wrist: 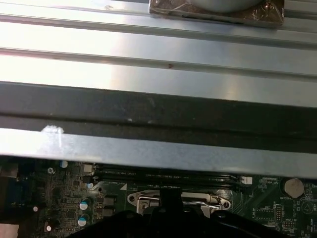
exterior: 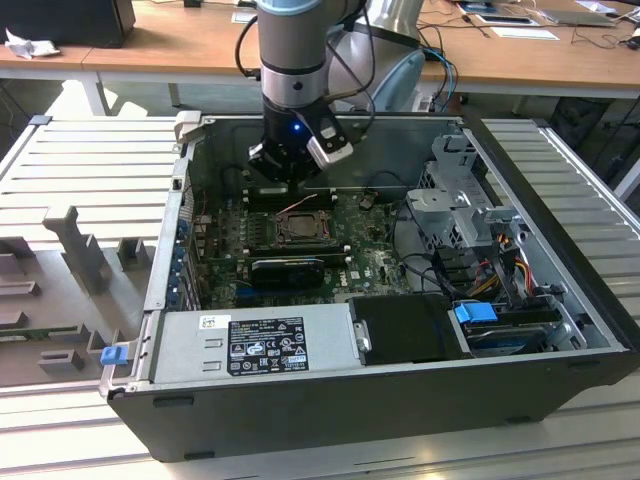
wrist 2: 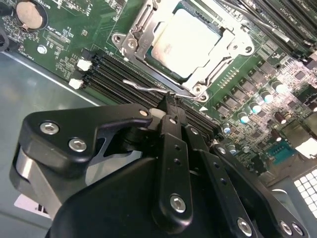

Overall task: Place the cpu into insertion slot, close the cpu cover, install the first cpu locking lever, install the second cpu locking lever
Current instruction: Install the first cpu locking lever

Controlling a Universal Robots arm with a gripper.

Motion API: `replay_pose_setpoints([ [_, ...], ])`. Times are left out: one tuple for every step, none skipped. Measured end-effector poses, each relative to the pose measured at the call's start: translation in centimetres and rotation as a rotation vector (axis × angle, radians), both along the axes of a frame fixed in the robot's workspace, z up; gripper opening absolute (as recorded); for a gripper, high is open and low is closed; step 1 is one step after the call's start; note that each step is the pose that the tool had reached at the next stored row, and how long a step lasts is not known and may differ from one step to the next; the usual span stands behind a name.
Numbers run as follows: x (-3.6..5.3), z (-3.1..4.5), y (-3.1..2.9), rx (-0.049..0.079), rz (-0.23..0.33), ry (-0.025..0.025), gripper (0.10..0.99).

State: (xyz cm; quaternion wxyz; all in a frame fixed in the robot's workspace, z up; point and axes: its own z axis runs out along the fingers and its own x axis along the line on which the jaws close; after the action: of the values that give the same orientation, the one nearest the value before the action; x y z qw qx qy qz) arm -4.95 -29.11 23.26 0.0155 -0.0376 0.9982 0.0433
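One cpu point(wrist 2: 185, 42) is already sitting in the insertion slot point(wrist 2: 143, 29) with the cpu cover point(wrist 2: 225, 42) down; my fingers point(wrist 2: 171, 106) are closed on nothing next to a thin locking lever point(wrist 2: 141, 85) beside it.

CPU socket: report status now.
Gripper shut, tip at a wire locking lever beside the insertion slot. Cpu seated, cpu cover closed over it. Nothing in the way.

Cpu point(wrist 2: 185, 42) sits in insertion slot point(wrist 2: 148, 59), cpu cover point(wrist 2: 233, 37) closed over it; memory slots point(wrist 2: 124, 74) just beside; gripper point(wrist 2: 171, 106) at slot's edge.
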Motion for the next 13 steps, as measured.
replay_pose_setpoints([
  [0.12, 0.00, 0.01, 0.000, 0.000, 0.0000, 0.106],
  [0.34, -0.02, 0.01, 0.000, 0.000, 0.0001, 0.106],
  [0.49, -0.03, 0.02, 0.000, 0.000, 0.0000, 0.106],
  [0.72, -0.11, 0.08, 0.000, 0.000, 0.0001, 0.106],
  [0.85, -0.21, 0.15, 0.000, 0.002, 0.0001, 0.106],
  [0.94, -0.27, 0.21, 0.000, 0.003, 0.0000, 0.106],
  [1.01, -0.34, 0.32, 0.000, 0.003, 0.0001, 0.106],
  [1.03, -0.37, 0.41, 0.000, 0.003, 0.0002, 0.106],
  [1.09, -0.41, 0.44, 0.000, 0.004, 0.0002, 0.106],
  [1.19, -0.44, 0.46, 0.000, 0.003, 0.0003, 0.106],
  [1.31, -0.49, 0.48, 0.000, 0.003, 0.0004, 0.106],
  [1.46, -0.54, 0.49, 0.000, 0.003, 0.0006, 0.106],
  [1.55, -0.57, 0.51, 0.000, 0.003, 0.0008, 0.106],
])
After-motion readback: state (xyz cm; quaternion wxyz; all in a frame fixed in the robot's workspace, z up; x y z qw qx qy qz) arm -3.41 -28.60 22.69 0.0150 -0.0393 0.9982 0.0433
